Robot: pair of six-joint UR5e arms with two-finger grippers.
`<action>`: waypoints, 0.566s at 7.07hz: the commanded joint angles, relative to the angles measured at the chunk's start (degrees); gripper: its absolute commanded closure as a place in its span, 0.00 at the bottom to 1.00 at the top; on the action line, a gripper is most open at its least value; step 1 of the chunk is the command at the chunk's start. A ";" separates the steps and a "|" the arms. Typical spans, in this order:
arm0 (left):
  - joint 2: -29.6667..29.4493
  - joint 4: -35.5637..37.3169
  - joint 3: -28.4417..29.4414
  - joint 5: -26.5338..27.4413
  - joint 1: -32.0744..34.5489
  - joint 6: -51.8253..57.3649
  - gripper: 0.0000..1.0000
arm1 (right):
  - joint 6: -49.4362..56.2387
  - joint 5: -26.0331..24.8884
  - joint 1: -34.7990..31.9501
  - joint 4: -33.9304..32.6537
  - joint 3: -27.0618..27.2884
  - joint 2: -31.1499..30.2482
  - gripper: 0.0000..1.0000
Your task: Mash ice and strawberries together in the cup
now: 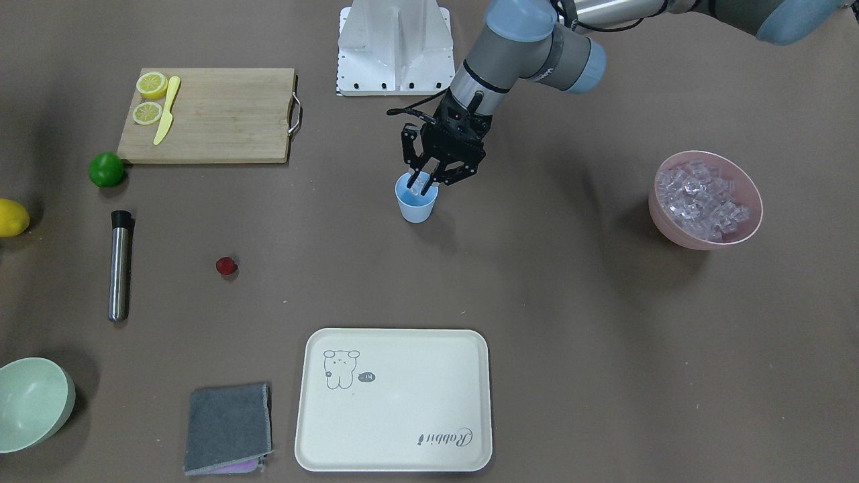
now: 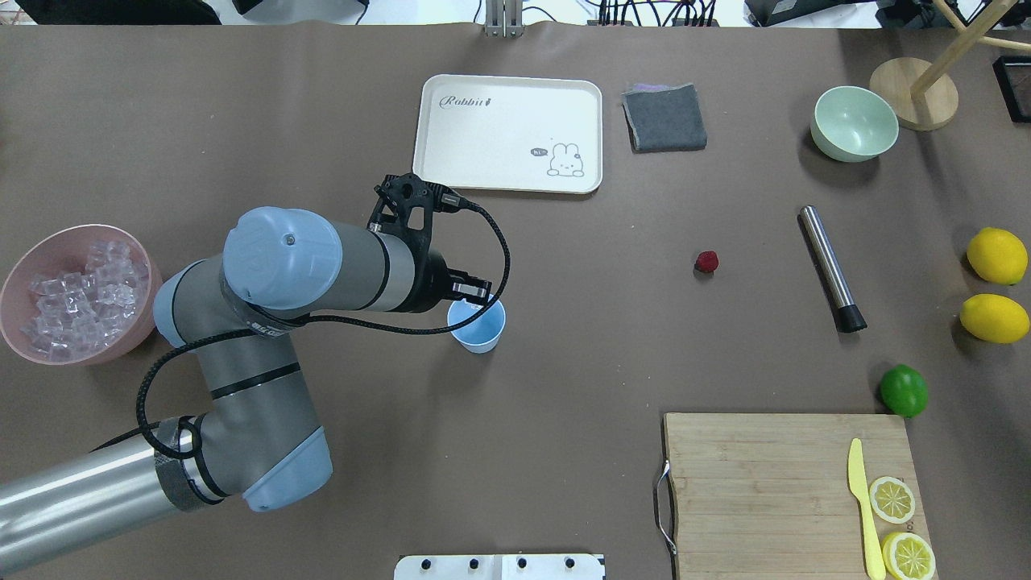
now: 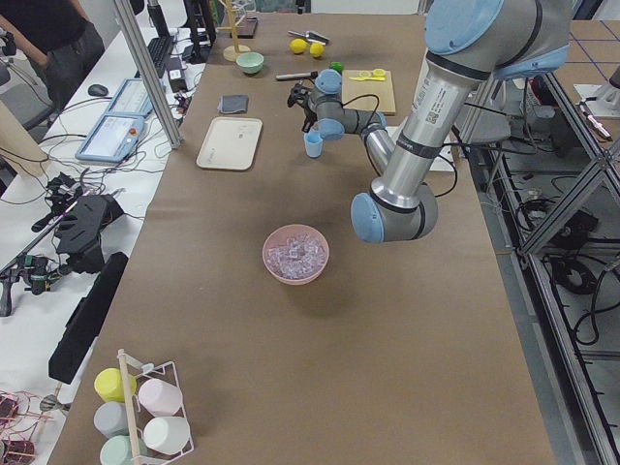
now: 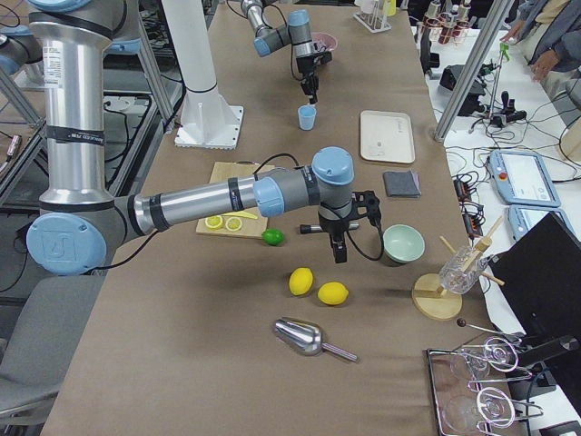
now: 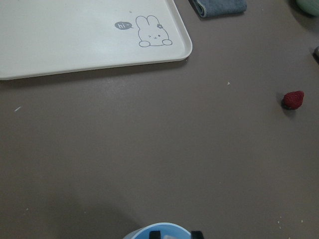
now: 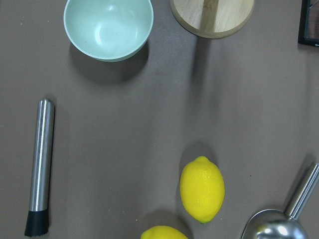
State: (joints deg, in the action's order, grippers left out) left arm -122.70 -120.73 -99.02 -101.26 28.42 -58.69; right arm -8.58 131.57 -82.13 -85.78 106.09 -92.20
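The light blue cup (image 1: 416, 204) stands upright mid-table, also seen from overhead (image 2: 479, 326). My left gripper (image 1: 423, 184) hangs right over its mouth, fingers closed on a clear ice cube; in the left wrist view the fingertips (image 5: 155, 233) and the cup rim (image 5: 159, 230) show. More ice (image 1: 704, 198) fills a pink bowl (image 1: 671, 228). The strawberry (image 1: 226, 266) lies alone on the table, apart from the cup. My right gripper (image 4: 338, 250) hovers near the lemons; whether it is open or shut I cannot tell.
A steel muddler (image 1: 119, 265) lies beside the strawberry. A cream tray (image 1: 396, 429), grey cloth (image 1: 228, 426) and pale green bowl (image 1: 30, 402) sit along the far side. Cutting board (image 1: 221, 114) with lemon halves, a lime (image 1: 106, 169), lemons (image 6: 202, 189) and a metal scoop (image 6: 279, 226) lie near the right arm.
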 commanded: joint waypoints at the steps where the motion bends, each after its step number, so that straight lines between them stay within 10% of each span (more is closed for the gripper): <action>1: 1.15 -1.17 -0.04 0.01 -0.38 -0.02 0.04 | -0.03 0.00 0.04 0.00 -0.01 0.26 0.00; 4: 1.24 -1.00 -2.48 -0.43 1.37 -0.11 0.03 | -0.03 0.00 0.04 0.00 -0.01 0.70 0.00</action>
State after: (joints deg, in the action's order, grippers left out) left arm -121.50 -122.02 -100.19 -101.39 28.79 -58.84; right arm -8.61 131.57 -82.09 -85.78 106.08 -91.62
